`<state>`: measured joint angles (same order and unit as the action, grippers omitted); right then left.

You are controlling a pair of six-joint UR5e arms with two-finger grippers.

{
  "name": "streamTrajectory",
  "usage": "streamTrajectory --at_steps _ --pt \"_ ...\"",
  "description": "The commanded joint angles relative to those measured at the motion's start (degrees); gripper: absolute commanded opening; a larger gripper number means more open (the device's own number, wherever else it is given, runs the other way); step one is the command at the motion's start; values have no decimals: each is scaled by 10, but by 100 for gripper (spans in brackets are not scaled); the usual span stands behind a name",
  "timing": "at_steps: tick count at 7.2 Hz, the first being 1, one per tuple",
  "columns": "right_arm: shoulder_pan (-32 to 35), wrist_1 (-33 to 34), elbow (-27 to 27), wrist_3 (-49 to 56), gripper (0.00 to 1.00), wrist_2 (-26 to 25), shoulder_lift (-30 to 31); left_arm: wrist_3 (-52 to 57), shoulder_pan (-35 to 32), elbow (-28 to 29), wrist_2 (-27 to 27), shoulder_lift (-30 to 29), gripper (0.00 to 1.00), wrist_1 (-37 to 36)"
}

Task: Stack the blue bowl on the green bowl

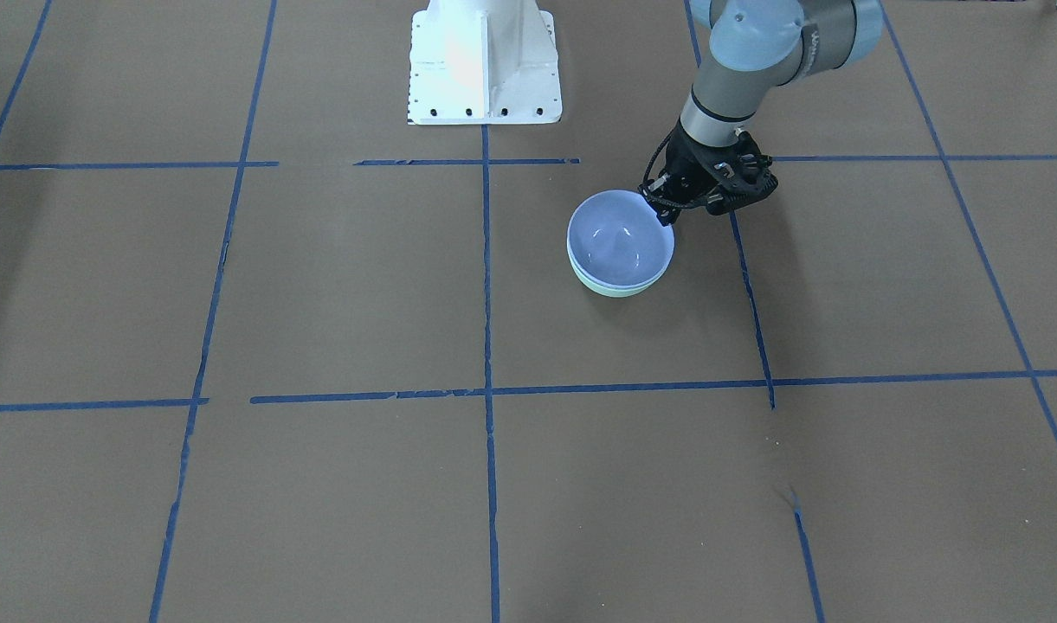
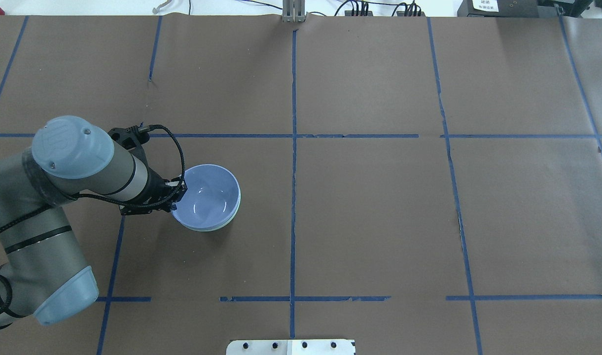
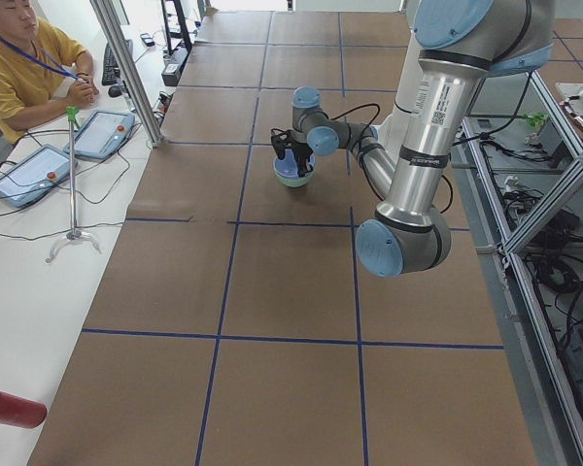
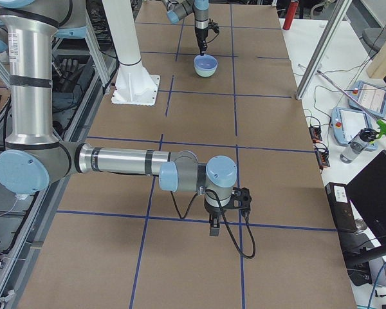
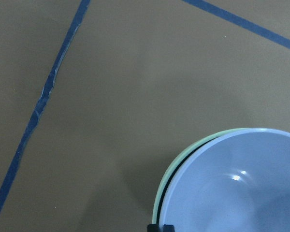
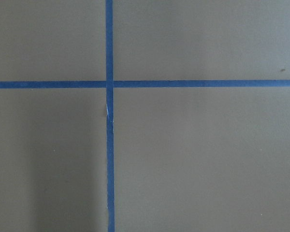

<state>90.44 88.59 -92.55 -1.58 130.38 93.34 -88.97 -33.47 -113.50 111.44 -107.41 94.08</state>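
The blue bowl [image 1: 619,238] sits nested in the green bowl [image 1: 621,292], which shows only as a thin mint rim under it. In the left wrist view the blue bowl [image 5: 241,188] sits slightly off-centre in the green bowl [image 5: 180,162], with a dark gap between the rims. My left gripper [image 1: 667,212] is at the blue bowl's rim on the right side in the front view, its fingertips [image 5: 154,227] pinching that rim. It also shows in the overhead view [image 2: 175,199]. My right gripper [image 4: 213,226] hovers over bare table far from the bowls; I cannot tell whether it is open or shut.
The brown table is marked with blue tape lines [image 2: 293,148]. The robot's white base [image 1: 485,65] stands behind the bowls. An operator [image 3: 24,68] sits with tablets beyond the table's far side.
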Motion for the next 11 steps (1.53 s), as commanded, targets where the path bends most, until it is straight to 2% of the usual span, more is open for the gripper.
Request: streamTrajectory --at_steps 1,2,3,4,5,6,8,9,10,11 --pt "0 0 0 0 100 0 0 2 -6 -7 2 4 100 0" --pt "0 0 0 0 100 0 0 19 -16 -20 6 4 100 0" --pt "0 0 0 0 100 0 0 109 -70 -39 19 28 100 -1" --pt "0 0 0 0 100 0 0 227 -135 -56 67 74 100 0" --pt "0 0 0 0 100 0 0 389 -215 -56 115 125 100 -1" --pt "0 1 0 0 100 0 0 554 -287 -48 126 177 100 -6" --pt "0 0 0 0 100 0 0 811 -418 3 127 231 100 -14" --pt "0 0 0 0 100 0 0 917 -488 40 152 239 100 -14" --pt "0 0 0 0 100 0 0 965 -561 74 201 267 100 -8" --pt "0 0 0 0 100 0 0 976 -588 80 205 272 100 -13"
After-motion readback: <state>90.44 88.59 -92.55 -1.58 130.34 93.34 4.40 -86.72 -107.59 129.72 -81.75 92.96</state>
